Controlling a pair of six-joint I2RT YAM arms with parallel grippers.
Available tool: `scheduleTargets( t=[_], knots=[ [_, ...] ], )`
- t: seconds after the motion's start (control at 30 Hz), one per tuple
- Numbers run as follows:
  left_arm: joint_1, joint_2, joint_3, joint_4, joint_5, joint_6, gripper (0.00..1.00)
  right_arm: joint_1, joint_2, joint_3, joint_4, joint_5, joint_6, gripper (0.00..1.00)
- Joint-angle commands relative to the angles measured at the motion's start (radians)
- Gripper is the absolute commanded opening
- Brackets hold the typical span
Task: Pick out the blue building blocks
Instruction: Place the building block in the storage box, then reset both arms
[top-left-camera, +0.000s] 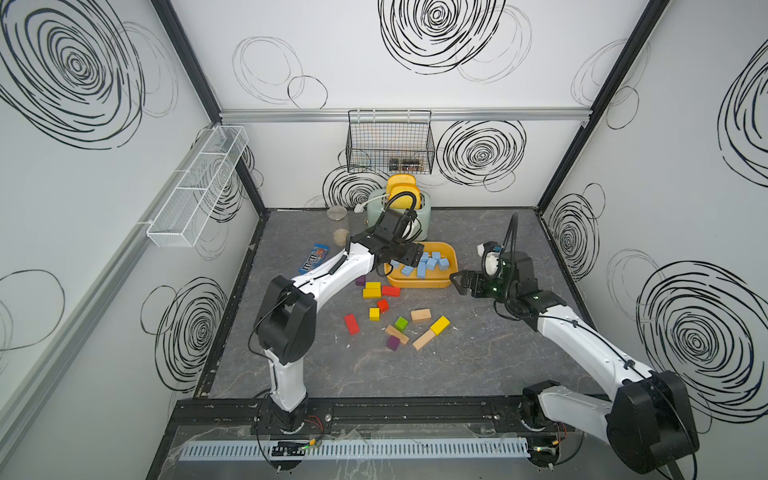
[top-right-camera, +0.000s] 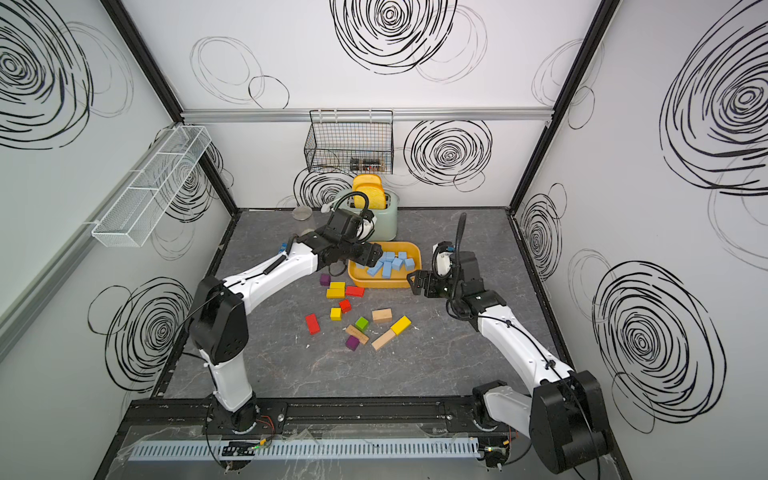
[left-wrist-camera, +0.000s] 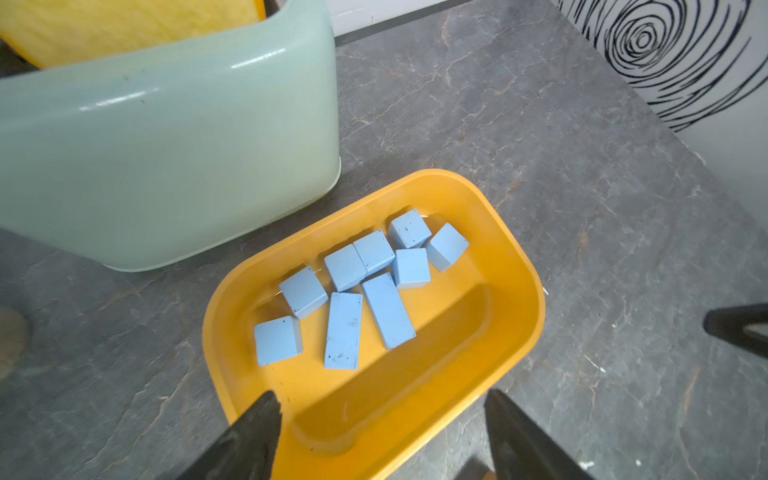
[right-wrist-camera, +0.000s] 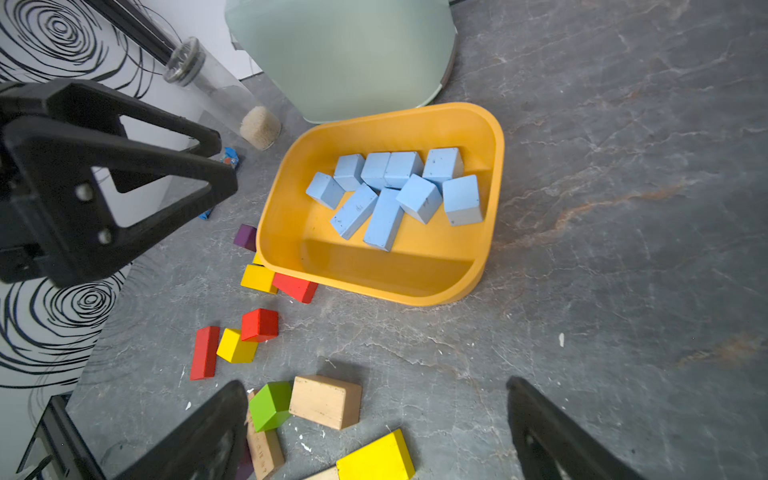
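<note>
Several light-blue building blocks (left-wrist-camera: 343, 330) lie loose in a yellow tray (left-wrist-camera: 521, 257), some cubes and two oblong bricks. Both top views show the blue building blocks (top-left-camera: 432, 264) (top-right-camera: 390, 264) in the tray (top-left-camera: 419, 284). My left gripper (left-wrist-camera: 382, 399) hangs open and empty over the tray's left end, fingers spread either side of its rim (top-left-camera: 409, 255). My right gripper (right-wrist-camera: 374, 386) is open and empty, low over the table just right of the tray (top-left-camera: 459, 282), near wood, green and yellow blocks. The right wrist view also shows the blue blocks (right-wrist-camera: 399, 191).
Red, yellow, green, purple and plain-wood blocks (top-left-camera: 374, 291) are scattered in front of the tray. A mint toaster (top-left-camera: 409, 212) with yellow toast stands right behind it. A blue candy packet (top-left-camera: 314, 257) and a clear jar (top-left-camera: 340, 226) lie at the left rear.
</note>
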Motion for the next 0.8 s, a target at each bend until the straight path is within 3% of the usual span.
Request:
scheduleTargets(
  t=[0.0,0.17,0.33,0.57,0.77],
  knots=[
    [0.031,-0.099,-0.090,0.131,-0.014,-0.010,0.87,-0.006,-0.040,0.040,0.018,-0.025,0.002,0.98],
    [0.125,-0.260,-0.263,0.279,-0.044,-0.070,1.00,-0.017,-0.078,0.058,0.028,-0.007,0.006,0.98],
    [0.249,-0.394,-0.408,0.340,-0.130,-0.115,0.96,-0.034,-0.103,0.081,0.050,0.021,0.017,0.98],
    [0.394,-0.574,-0.650,0.501,-0.166,-0.077,0.96,-0.087,-0.105,0.100,0.091,0.075,0.012,0.98],
    [0.445,-0.689,-0.904,0.752,-0.281,-0.029,0.96,-0.136,-0.105,0.048,0.168,0.147,0.031,0.98]
  ],
)
